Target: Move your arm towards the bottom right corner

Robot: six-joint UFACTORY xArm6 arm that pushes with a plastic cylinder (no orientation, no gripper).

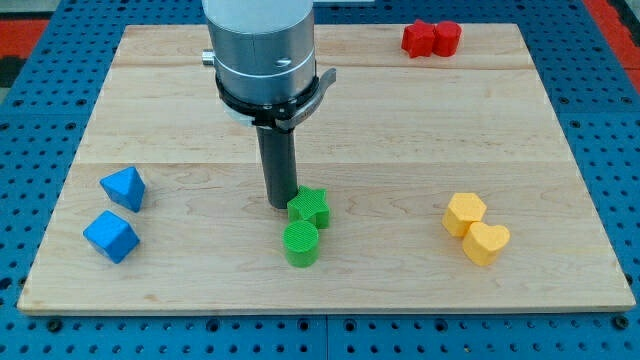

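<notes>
My tip (280,205) stands near the middle of the wooden board (400,130), touching or just left of the green star block (310,206). A green cylinder (301,243) sits right below that star. Two yellow blocks lie toward the view's bottom right: a yellow hexagon block (464,213) and a yellow heart block (486,243), touching each other. The board's bottom right corner (610,295) is far to the right of my tip.
Two blue blocks lie at the view's left: one (123,187) above the other (110,236). Two red blocks (431,38) touch each other at the top right. A blue pegboard surface (600,150) surrounds the board.
</notes>
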